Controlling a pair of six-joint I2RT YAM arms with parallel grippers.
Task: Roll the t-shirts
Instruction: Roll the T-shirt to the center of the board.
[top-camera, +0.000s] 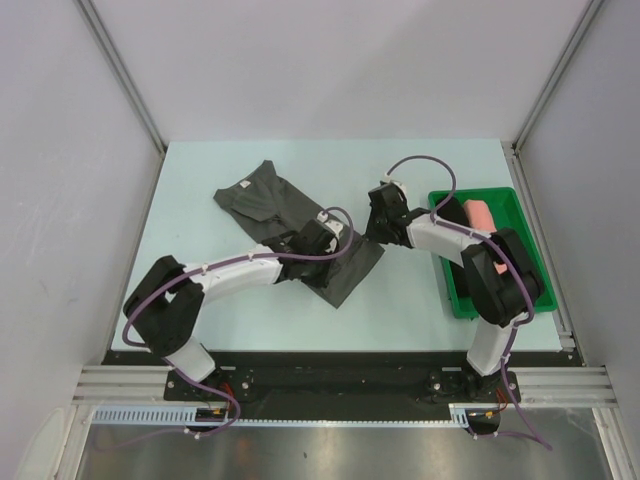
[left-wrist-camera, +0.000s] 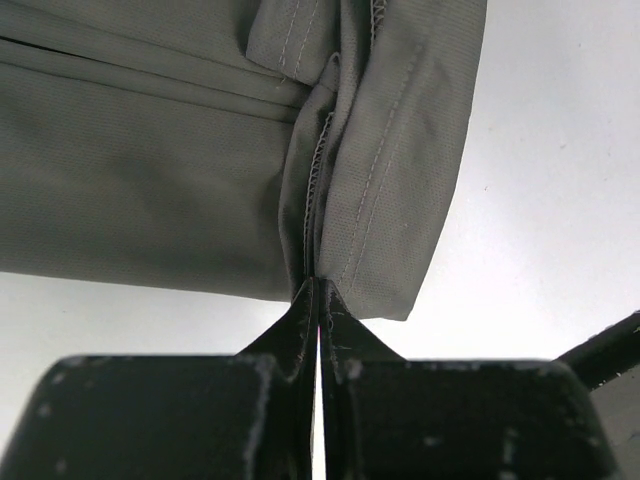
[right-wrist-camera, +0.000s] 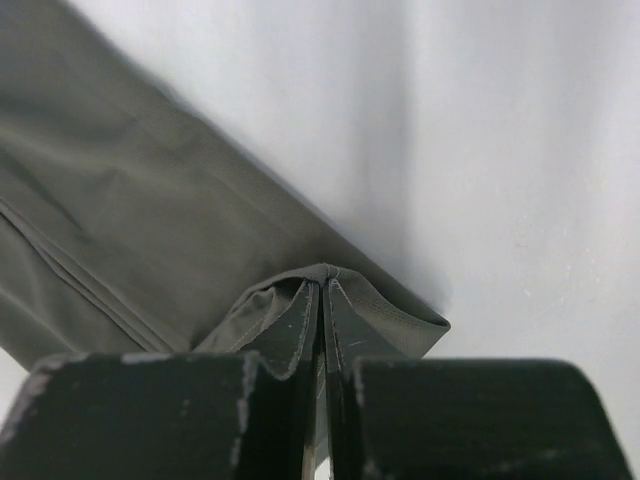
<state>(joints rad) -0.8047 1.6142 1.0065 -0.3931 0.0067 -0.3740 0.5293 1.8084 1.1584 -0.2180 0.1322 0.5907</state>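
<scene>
From the left, the left arm reaches out across the pale table to the grey shirt. That shirt lies on the table left of the middle, folded into a long band that runs from the far left corner toward the near right, with the collar at the far end. The left gripper sits over the near half of the band. In its wrist view the left gripper has its two fingers pressed together with no gap, pinching a stitched hem of the grey shirt.

Just to the right, the right gripper meets the band's right edge. Close up, the right gripper is likewise clamped tight, with a small fold of the grey shirt bunched between the fingers.

Further right, near the table's right edge, stands the green tray. At its far end lies the pink shirt as a compact bundle, with a black shirt beside it. The right arm crosses above the rest of the tray and hides much of its floor, so I cannot tell what else is in there.

By count: two arms, two grippers, one tray, and three shirts I can make out, one on the table and two in the tray.
</scene>
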